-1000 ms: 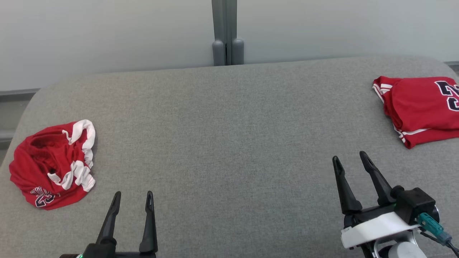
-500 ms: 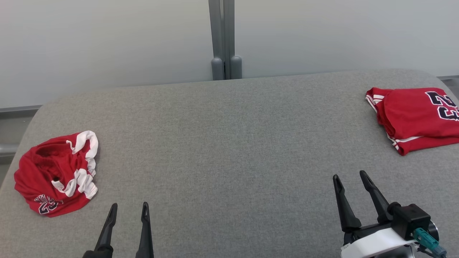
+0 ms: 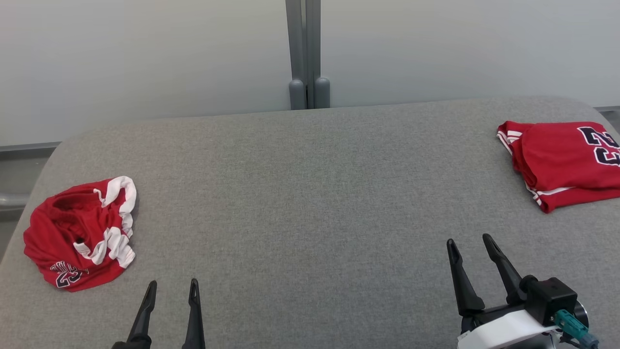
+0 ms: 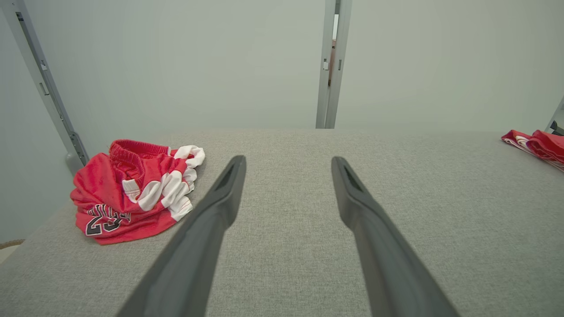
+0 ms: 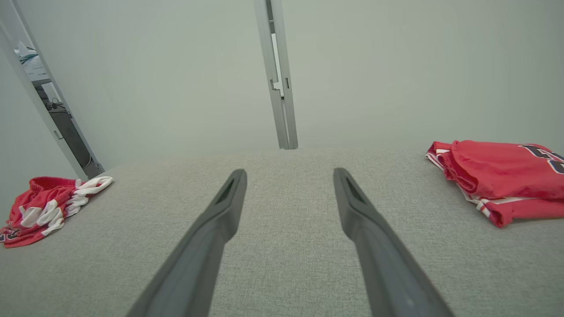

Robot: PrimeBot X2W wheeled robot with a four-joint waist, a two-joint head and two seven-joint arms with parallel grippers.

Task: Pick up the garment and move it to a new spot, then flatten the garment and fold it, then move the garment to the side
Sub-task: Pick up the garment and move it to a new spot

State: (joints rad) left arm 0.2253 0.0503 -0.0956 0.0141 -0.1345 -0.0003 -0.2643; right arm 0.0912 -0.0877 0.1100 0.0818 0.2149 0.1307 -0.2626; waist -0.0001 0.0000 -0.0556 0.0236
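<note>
A crumpled red garment [image 3: 77, 235] with white trim and a dark "23" lies bunched near the left edge of the grey padded table [image 3: 310, 203]; it also shows in the left wrist view [image 4: 132, 193] and the right wrist view [image 5: 44, 211]. A second red garment [image 3: 566, 162], folded flat, rests at the far right [image 5: 506, 176]. My left gripper [image 3: 172, 288] hovers open over the near edge, to the right of the crumpled garment and apart from it. My right gripper [image 3: 468, 241] stands open at the lower right, short of the folded garment. Nothing sits between either pair of fingers [image 4: 229, 189].
A pale wall with a grey vertical post [image 3: 306, 53] runs behind the table. The table's corners are rounded, and its left edge drops off just beyond the crumpled garment. Bare grey fabric stretches across the middle between the two garments.
The head camera has tilted, so the whole picture sits lower. Both grippers have drawn back a little toward the near edge, still open. Neither garment has moved.
</note>
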